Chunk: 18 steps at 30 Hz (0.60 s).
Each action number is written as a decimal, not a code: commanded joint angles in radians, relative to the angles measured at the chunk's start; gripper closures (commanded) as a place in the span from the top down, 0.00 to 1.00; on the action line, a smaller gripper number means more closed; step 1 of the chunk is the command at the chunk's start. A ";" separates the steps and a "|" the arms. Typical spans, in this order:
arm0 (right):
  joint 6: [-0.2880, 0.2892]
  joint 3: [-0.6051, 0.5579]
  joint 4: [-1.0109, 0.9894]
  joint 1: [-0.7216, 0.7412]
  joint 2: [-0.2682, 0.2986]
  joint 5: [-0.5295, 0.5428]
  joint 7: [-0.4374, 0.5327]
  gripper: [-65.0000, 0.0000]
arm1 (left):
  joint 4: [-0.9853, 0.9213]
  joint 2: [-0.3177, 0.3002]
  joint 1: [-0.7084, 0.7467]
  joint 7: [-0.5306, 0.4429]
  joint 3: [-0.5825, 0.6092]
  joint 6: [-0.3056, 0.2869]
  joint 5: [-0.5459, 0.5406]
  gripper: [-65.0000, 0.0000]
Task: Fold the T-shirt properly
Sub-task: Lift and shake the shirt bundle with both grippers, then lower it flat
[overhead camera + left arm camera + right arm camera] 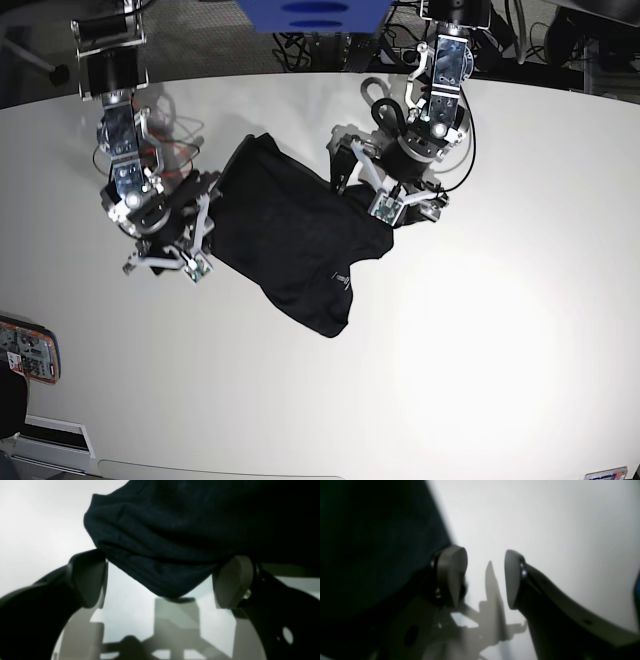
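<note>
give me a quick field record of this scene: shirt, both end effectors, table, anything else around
shirt: black T-shirt, crumpled, unfolded, lying diagonally on the table
left end effector: jaws wide open, a bunched edge of the shirt between them, not clamped
right end effector: jaws apart, nothing between them, at the shirt's other edge
table: white, flat
other: flat red-edged object at the table's edge, blue object at the far side
</note>
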 commanded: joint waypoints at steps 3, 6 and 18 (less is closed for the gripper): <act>-0.001 0.003 0.078 -0.024 0.009 0.002 0.020 0.42 | -0.010 -0.004 -0.040 0.011 -0.026 0.011 0.018 1.00; -0.001 0.003 0.126 -0.072 0.007 0.002 0.020 0.42 | -0.053 -0.004 -0.088 0.011 -0.031 0.011 0.018 1.00; -0.001 -0.032 0.213 -0.217 -0.033 0.002 0.018 0.42 | -0.145 0.004 -0.207 0.011 -0.022 0.011 0.137 1.00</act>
